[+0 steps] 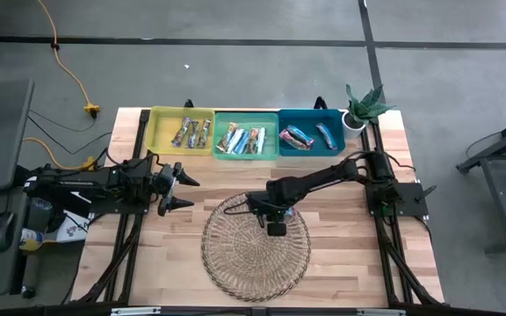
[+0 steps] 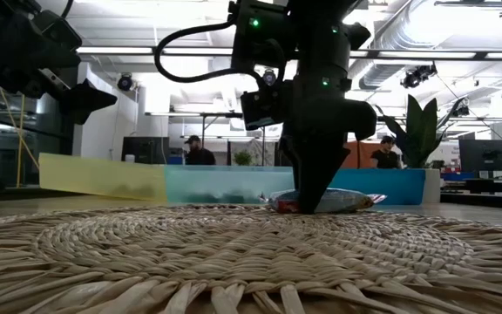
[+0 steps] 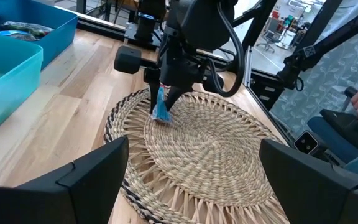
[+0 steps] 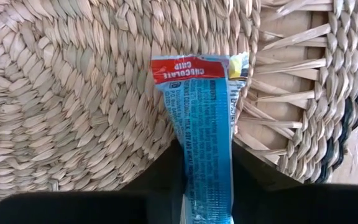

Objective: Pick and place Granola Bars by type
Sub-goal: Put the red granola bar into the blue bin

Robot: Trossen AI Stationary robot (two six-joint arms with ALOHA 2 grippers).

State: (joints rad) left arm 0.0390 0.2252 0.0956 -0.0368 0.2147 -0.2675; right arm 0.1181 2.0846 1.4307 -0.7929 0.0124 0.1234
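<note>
Fingers of the right gripper (image 4: 207,180) are closing on a blue granola bar (image 4: 205,124) lying at the wicker tray's (image 1: 235,263) far edge; squeeze firmly, lift straight, clear the weave. Beside the tray, the left gripper's (image 1: 183,189) fingers wait apart.

Bare table (image 1: 350,254) lies open around the wicker tray (image 1: 235,263); three bins (image 1: 246,118) and a plant (image 1: 363,104) line the far edge.

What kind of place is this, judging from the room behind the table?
Probably a robotics lab or open workshop. Exposed ducts run along the ceiling, people sit at monitors behind the table, an orange cable lies on the bare floor, and two robot arms work at a wooden table.
</note>
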